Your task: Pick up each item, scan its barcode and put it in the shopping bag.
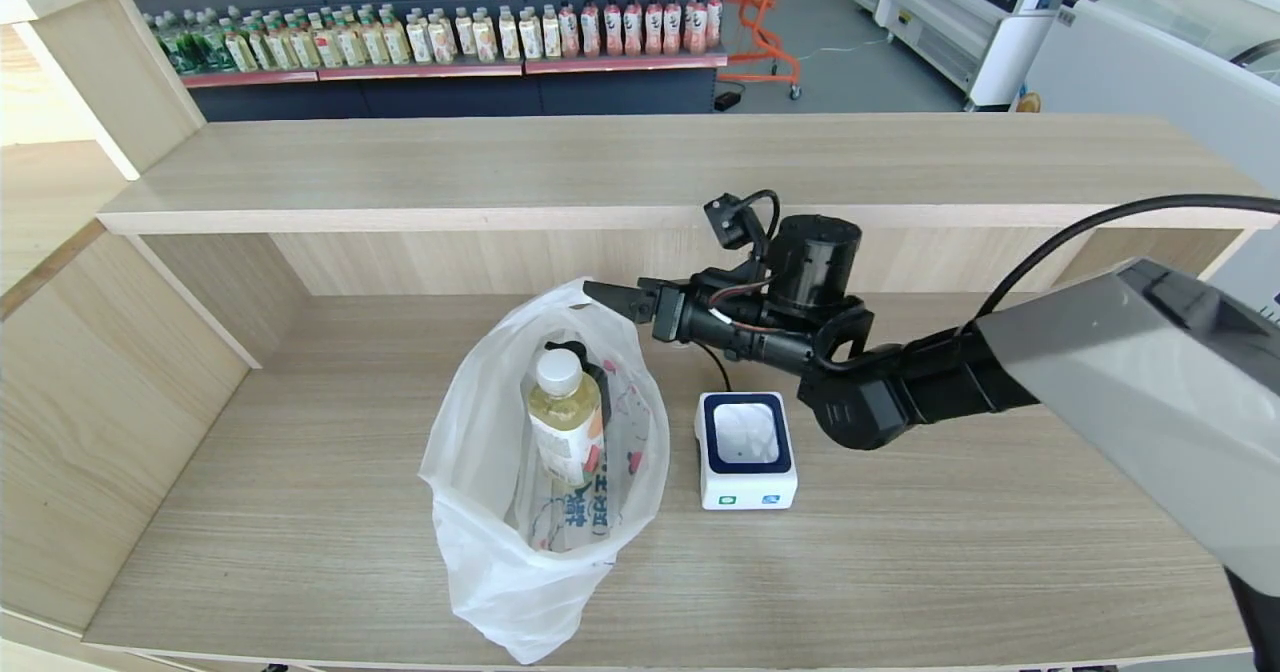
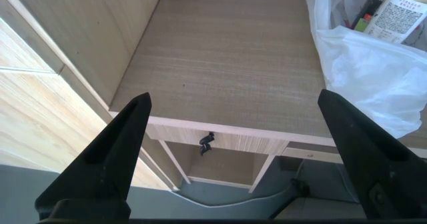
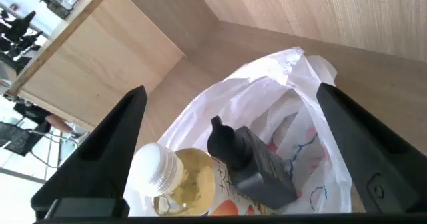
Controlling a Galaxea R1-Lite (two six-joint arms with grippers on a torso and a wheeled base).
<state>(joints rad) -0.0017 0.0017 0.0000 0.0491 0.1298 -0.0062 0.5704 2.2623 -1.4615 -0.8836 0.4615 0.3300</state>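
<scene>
A white plastic shopping bag (image 1: 480,552) stands open at the middle of the wooden counter. Inside it are a yellow drink bottle (image 1: 566,422) with a white cap, a black item (image 1: 592,364) and a printed packet (image 1: 575,512). My right gripper (image 1: 605,299) hangs open and empty just above the bag's far rim. From the right wrist view the gripper (image 3: 230,94) looks down on the bag (image 3: 293,71), bottle (image 3: 180,184) and black item (image 3: 250,161). My left gripper (image 2: 235,101) is open and empty over the counter's front edge, beside the bag (image 2: 367,71).
A white scanner (image 1: 748,449) with a blue-rimmed window sits right of the bag, its cable running back. A raised ledge (image 1: 640,167) closes the counter's rear and a wooden side wall (image 1: 100,402) its left. Bare counter (image 1: 300,472) lies left of the bag.
</scene>
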